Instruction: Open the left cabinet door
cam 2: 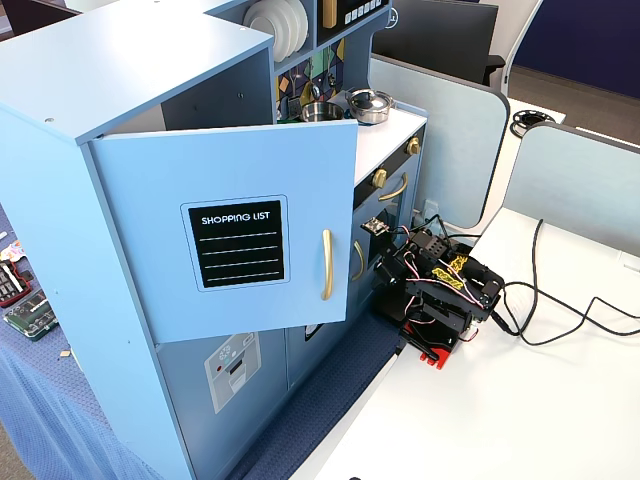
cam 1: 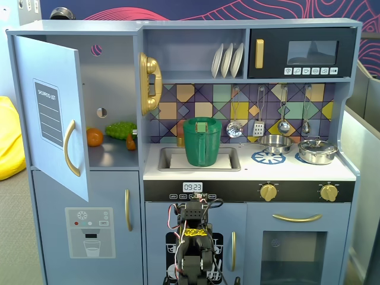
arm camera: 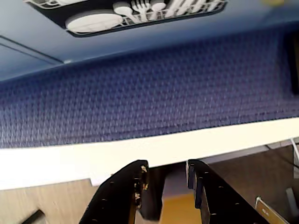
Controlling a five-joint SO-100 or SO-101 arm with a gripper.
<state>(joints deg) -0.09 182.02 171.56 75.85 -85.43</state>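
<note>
The arm point(cam 2: 437, 290) is black plastic throughout, blocky at the joints, strung with thin red, white and black wires — a yellow patterned patch point(cam 1: 192, 232) sits on its upper body. Its base looks red. The gripper point(arm camera: 164, 179) has two dark fingers — one carries small brass-coloured screws.

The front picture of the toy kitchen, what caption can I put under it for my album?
Toy kitchen with its shopping-list door swung open, an orange on the shelf inside, robot arm folded low.
</note>
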